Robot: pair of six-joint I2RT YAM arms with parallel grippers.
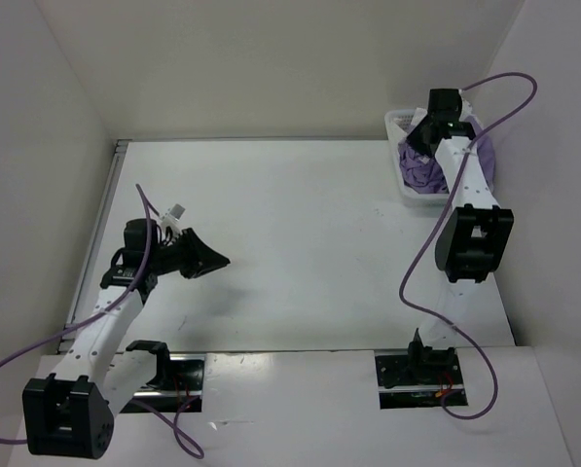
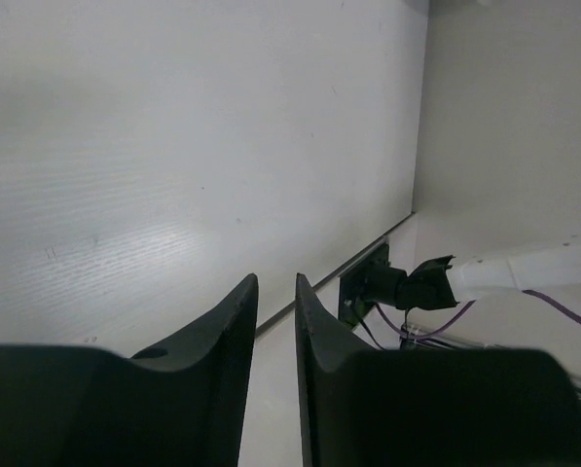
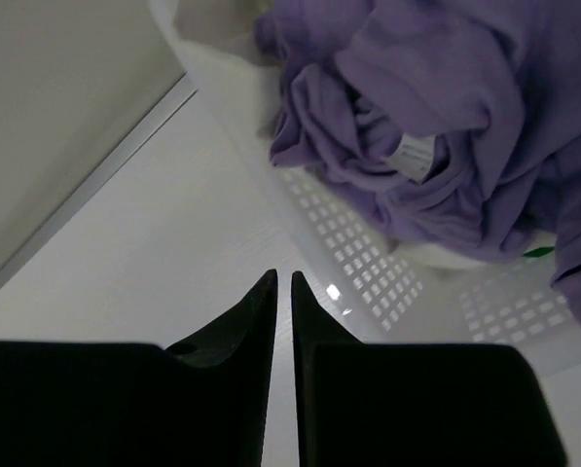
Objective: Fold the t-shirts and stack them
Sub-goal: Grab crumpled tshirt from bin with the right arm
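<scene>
A lavender purple t-shirt (image 1: 421,173) lies crumpled in the white mesh basket (image 1: 399,122) at the table's far right; in the right wrist view this shirt (image 3: 446,107) shows its neck label. A sliver of green cloth (image 3: 538,252) peeks out beneath it. My right gripper (image 1: 421,136) hangs at the basket's left side. Its fingers (image 3: 283,274) stand almost together over the basket wall (image 3: 368,263), with only a thin slit between them and nothing in it. My left gripper (image 1: 217,261) hovers over the bare table at the left. Its jaws (image 2: 275,279) are narrowly open and empty.
White walls close in the table at the back and on both sides. A metal strip (image 1: 95,233) runs along the table's left edge. The right arm's base (image 2: 387,282) and purple cable show in the left wrist view.
</scene>
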